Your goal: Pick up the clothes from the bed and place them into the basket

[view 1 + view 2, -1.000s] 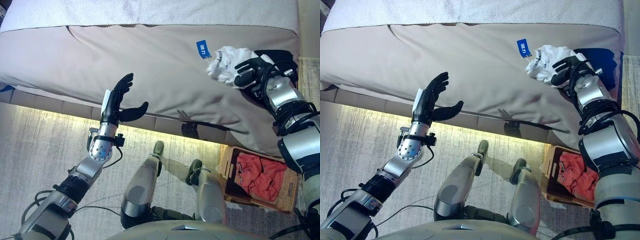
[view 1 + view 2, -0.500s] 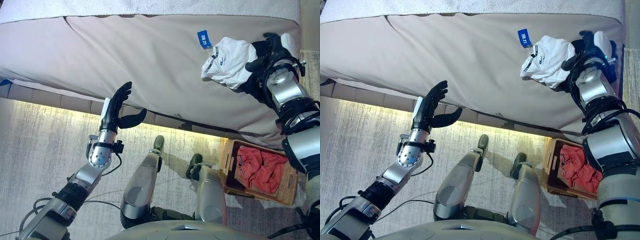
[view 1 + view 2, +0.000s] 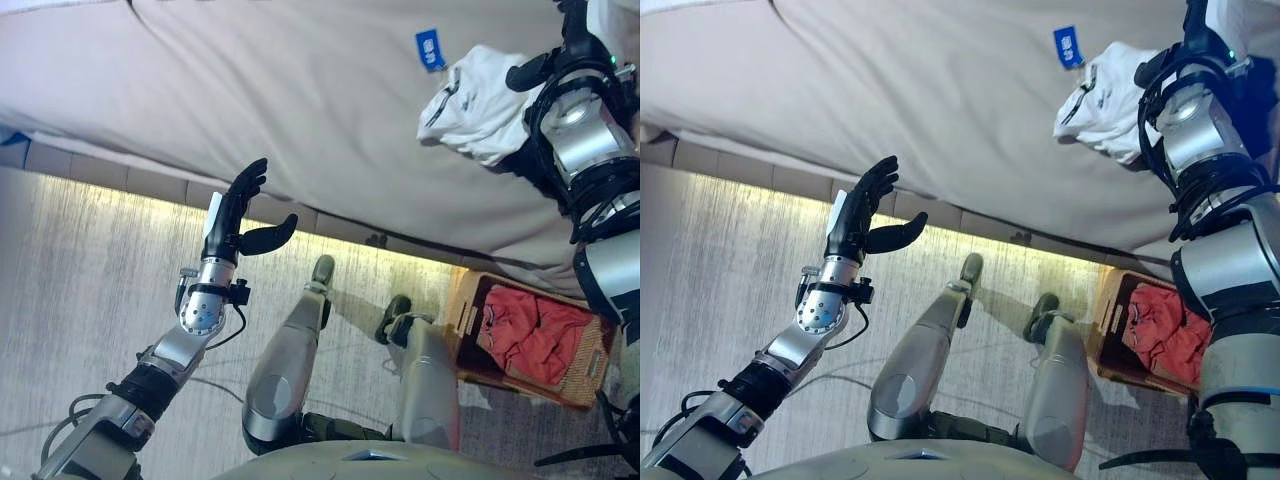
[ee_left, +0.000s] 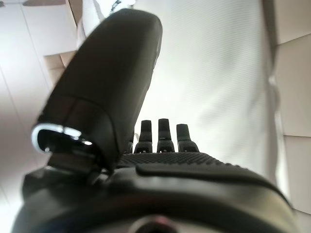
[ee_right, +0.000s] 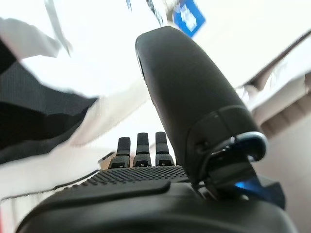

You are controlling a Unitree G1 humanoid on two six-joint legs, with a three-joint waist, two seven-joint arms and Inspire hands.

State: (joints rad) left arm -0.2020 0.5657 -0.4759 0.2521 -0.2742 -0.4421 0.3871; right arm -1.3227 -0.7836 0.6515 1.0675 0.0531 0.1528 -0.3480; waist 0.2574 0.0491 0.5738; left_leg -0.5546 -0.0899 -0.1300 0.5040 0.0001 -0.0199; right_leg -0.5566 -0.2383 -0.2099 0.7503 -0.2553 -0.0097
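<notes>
The right hand (image 3: 530, 72) is up on the bed (image 3: 300, 90), thumb and fingers wide open beside the white garment (image 3: 475, 90) bunched at the bed's right end, just beside a small blue tag (image 3: 430, 50). The right wrist view adds what the head views cannot: white cloth with a dark panel sits right over the fingertips (image 5: 138, 141), and the thumb rises beside it. A second ago that garment was a tight wad in the hand; now it is spread wider across the sheet, no longer gripped.

Down on the floor at the right stands the wicker basket (image 3: 590, 375), with red clothes (image 3: 530, 340) heaped inside, well apart from the white piece. The left eye view shows the whole basket; in the right eye view the arm cuts off its far side.

The left hand (image 3: 235, 215) hovers off the bed's edge, fingers straight and thumb spread, holding nothing. Its wrist view confirms only bare sheet past the fingers. It sits lower than it did earlier; the whole picture has shifted too.
</notes>
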